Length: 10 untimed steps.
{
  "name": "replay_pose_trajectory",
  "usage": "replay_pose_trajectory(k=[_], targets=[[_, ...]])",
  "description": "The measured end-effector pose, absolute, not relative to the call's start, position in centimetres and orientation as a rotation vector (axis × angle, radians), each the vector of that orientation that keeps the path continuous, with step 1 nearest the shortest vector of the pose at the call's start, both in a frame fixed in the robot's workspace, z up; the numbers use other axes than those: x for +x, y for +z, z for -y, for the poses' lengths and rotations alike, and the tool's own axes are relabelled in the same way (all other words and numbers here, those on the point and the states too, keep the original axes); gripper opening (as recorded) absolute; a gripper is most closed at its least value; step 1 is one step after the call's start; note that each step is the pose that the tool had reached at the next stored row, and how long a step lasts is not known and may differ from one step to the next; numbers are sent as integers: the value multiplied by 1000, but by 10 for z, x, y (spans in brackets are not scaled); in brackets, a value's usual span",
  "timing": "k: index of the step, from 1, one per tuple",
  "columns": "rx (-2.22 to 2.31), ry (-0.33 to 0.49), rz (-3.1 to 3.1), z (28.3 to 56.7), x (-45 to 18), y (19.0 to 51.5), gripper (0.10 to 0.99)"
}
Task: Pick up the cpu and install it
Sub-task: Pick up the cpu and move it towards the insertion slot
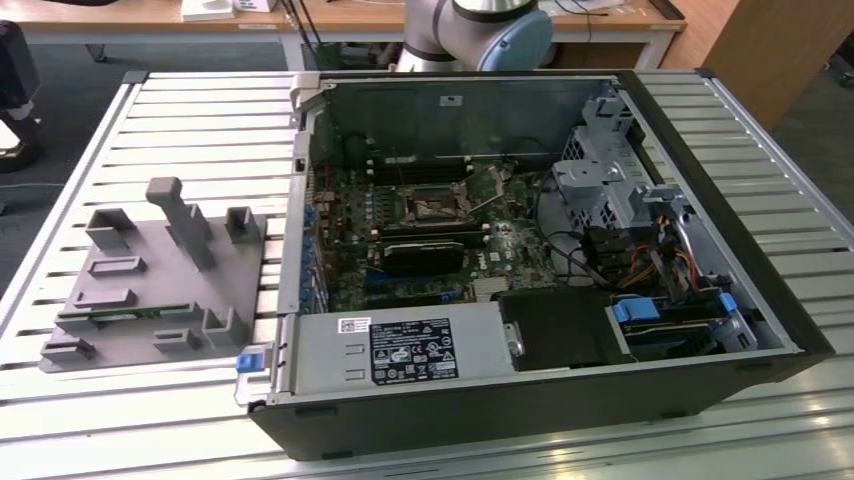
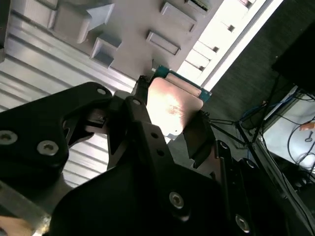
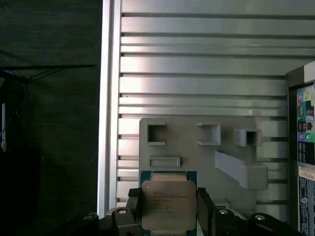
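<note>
We're carrying the cpu (image 3: 169,206) flat between the gripper's (image 3: 168,196) jaws, clamped on its opposite edges, over the tray (image 3: 197,157), while the socket (image 1: 434,208) is sitting well apart, toward the exterior view's right.

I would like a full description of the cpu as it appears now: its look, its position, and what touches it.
The cpu is a thin, flat square chip. Its silvery metal top bears faint print and sits on a teal-green board that shows as a narrow rim. In both wrist views the gripper holds it by two opposite edges, one black finger on each side. It appears lifted, with the grey fixture tray and the slatted table behind it.
</note>
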State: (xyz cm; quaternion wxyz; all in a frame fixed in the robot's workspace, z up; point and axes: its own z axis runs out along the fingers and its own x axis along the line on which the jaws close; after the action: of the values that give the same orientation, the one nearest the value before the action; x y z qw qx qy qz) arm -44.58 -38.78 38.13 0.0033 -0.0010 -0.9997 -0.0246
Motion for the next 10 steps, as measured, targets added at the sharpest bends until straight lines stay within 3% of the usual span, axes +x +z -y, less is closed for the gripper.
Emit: replay_pose_trajectory(k=[10], targets=[[-3,-77,3134,388,-442,381,541]])
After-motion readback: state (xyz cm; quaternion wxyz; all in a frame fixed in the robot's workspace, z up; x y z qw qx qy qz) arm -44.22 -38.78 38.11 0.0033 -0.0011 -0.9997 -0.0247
